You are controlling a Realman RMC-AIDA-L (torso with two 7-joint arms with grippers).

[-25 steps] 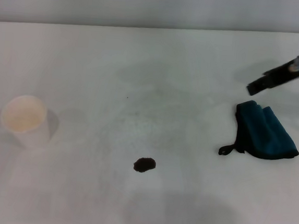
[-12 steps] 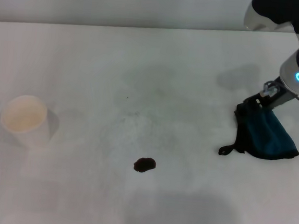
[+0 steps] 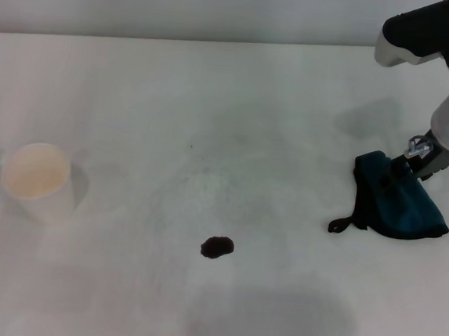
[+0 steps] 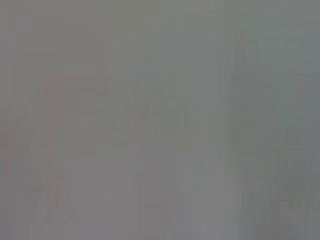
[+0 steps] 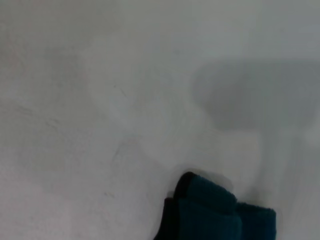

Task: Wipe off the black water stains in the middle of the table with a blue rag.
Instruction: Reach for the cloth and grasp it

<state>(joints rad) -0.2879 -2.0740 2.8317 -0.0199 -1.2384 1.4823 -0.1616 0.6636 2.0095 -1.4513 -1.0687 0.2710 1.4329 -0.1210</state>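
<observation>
With our right gripper (image 3: 395, 173) down on the far edge of the blue rag (image 3: 398, 203) at the desk's (image 3: 214, 104) right, its jaws wide open, we risk pinching only a fold and dropping the rag short of the black water stains (image 3: 217, 247)

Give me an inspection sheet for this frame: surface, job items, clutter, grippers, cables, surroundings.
Surface: white table, faint grey smudges, arm shadows.
Job items: dark stain near the middle, unwiped; blue rag crumpled on the robot's right side, apart from the stain, black loop tag trailing toward the stain side.
Clutter: white cup on the left side, upright.
Grippers: right gripper down at the rag's far edge; left not in view.
Cables: short cable at the right wrist.
Surroundings: plain pale wall behind the table.
</observation>
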